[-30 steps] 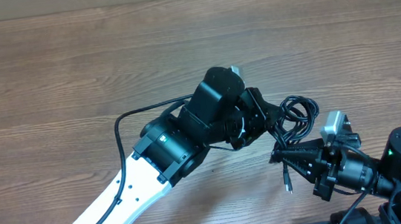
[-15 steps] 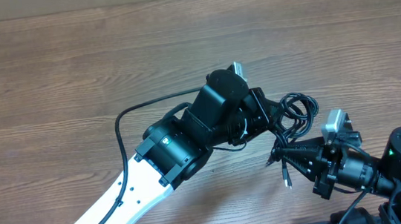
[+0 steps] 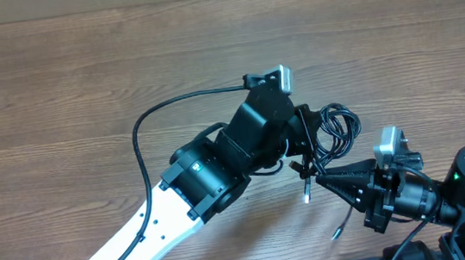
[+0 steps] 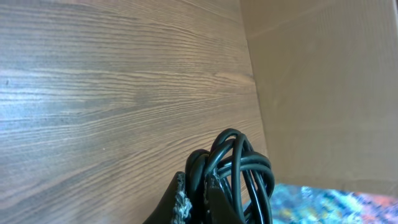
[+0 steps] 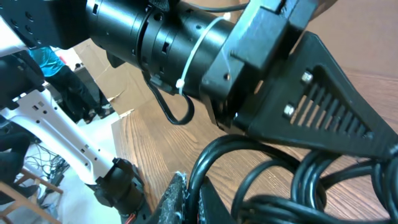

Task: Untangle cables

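The left gripper has turned, still holding the cables (image 3: 341, 127). The left gripper (image 3: 305, 144) and right gripper (image 3: 319, 175) each clench strands, apparently to pull the bundle apart.

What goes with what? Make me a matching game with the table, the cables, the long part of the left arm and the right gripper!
Things:
1. table
2. cables
3. long part of the left arm
4. right gripper

Descriptions:
A. white
B. shut, pinching a cable
C. brown wood grain
D. black, curled in loops

Pairs: 1-C, 2-D, 3-A, 4-B
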Available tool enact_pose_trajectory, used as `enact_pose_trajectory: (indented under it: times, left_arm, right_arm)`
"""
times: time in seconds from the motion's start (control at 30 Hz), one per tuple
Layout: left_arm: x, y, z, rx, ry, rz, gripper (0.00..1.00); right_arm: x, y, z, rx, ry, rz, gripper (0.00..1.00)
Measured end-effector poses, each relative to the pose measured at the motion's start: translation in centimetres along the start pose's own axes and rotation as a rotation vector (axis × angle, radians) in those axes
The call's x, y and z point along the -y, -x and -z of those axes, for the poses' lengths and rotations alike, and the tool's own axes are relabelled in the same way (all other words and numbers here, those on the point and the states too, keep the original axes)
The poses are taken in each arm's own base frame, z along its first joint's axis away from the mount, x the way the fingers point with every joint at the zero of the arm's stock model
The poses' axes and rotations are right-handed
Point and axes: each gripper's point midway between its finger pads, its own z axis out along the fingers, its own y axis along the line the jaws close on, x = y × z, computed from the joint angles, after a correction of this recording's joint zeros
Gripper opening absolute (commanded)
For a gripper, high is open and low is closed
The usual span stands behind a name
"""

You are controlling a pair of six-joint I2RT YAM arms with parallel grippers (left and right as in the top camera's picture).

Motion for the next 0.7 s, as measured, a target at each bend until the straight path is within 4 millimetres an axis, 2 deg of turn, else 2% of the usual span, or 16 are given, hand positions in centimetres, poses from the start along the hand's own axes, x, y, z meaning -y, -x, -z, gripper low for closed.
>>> enact_pose_trajectory:
  times: [0.1, 0.3, 0.47, 0.5, 0.57, 0.6, 0.67, 0.7]
  left_arm:
    - [0.3, -0.5, -0.1, -0.001, 0.001, -0.071, 0.04]
    - [0.1, -0.3, -0.1, 0.030, 0.030, -0.170, 0.04]
    - [-1.6, 0.2, 0.1, 0.062, 0.115, -0.203, 0.04]
    - [-1.8, 0.3, 0.1, 0.066, 0.123, -0.203, 0.04]
    - [-2.1, 0.3, 0.1, 0.069, 0.137, -0.201, 0.04]
    - [-2.2, 0.3, 0.1, 0.069, 0.144, -0.197, 0.04]
    - [-2.4, 0.3, 0.2, 0.072, 0.150, -0.183, 0.04]
    - [-2.4, 0.4, 0.2, 0.075, 0.151, -0.174, 0.04]
  right_arm:
    - [-0.2, 0.1, 0.0, 0.003, 0.011, -0.002, 0.04]
    - [0.1, 0.3, 0.0, 0.009, -0.005, -0.041, 0.04]
    - [2.1, 0.0, 0.1, 0.012, -0.122, -0.146, 0.06]
    - [2.6, -0.1, 0.2, 0.011, -0.154, -0.171, 0.16]
    - [3.8, -0.6, 0.5, 0.008, -0.227, -0.225, 0.50]
    - [4.3, -0.8, 0.6, 0.006, -0.258, -0.250, 0.63]
    - [5.1, -1.1, 0.8, 0.008, -0.310, -0.278, 1.00]
    - [5.4, -1.1, 0.9, 0.011, -0.325, -0.285, 1.00]
